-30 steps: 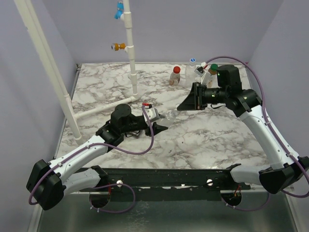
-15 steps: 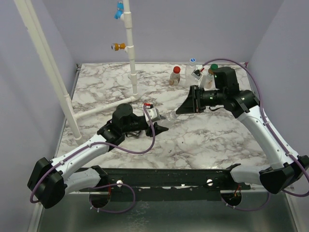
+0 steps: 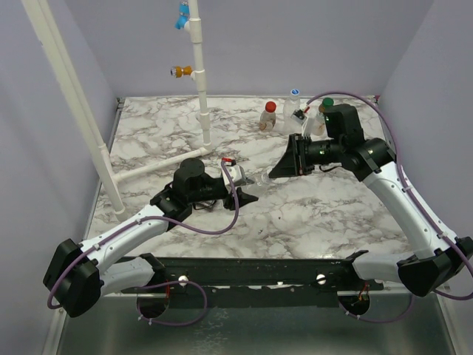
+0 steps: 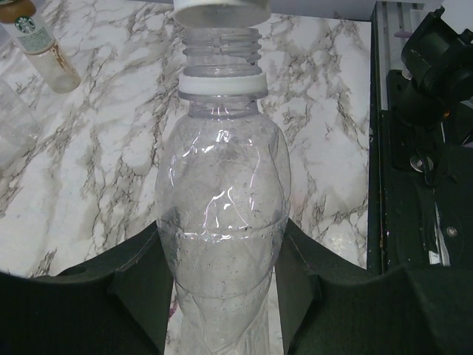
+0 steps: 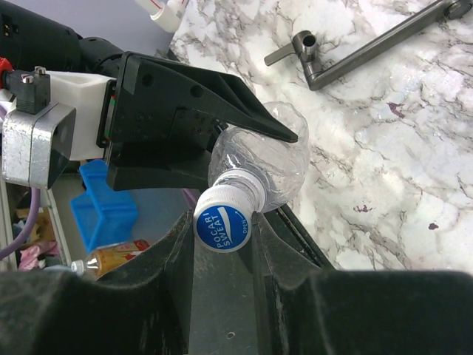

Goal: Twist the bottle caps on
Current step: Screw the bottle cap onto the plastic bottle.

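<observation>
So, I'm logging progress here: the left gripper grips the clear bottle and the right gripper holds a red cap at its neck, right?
Not quite. The cap in the right gripper is white with a blue top, not red; the right wrist view shows it plainly. The rest stands: the left gripper grips the clear bottle, and the cap sits at its neck.

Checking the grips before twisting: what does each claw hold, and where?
Left claw clamps the clear bottle around its body; right claw pinches the white-and-blue cap by its sides.
</observation>
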You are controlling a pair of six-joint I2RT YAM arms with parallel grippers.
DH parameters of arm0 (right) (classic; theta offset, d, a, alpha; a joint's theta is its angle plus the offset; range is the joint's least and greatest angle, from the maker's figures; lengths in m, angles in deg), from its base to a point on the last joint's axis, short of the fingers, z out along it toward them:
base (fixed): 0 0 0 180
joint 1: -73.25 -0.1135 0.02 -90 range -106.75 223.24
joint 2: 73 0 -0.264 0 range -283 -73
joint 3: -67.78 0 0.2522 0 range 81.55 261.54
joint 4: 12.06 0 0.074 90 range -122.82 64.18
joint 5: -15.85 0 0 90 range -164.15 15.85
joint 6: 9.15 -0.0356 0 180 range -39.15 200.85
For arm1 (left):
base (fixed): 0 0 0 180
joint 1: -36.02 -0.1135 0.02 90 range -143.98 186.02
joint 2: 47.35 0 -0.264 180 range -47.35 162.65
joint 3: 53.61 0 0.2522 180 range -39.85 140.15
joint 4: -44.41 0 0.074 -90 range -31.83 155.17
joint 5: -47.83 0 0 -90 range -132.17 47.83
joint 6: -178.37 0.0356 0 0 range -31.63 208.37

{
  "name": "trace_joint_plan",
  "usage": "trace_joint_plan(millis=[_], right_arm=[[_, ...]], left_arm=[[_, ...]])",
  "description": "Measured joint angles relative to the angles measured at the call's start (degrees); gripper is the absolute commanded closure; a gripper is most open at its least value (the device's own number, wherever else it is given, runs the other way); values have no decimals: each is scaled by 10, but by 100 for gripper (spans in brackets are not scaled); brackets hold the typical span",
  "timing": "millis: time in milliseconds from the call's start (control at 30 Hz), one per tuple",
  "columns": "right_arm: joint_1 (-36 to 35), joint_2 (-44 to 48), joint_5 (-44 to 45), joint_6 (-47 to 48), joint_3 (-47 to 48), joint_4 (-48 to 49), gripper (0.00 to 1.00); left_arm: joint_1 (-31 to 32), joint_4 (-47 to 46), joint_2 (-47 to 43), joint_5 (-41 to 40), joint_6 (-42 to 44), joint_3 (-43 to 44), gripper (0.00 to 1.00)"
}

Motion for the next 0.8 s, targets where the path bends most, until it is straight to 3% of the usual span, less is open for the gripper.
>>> trace_joint_plan(millis=[800], right_arm=[[-34,-29,89,18,13,-36,85]], left_arm=[[-1,24,24,2,-15,3,98]])
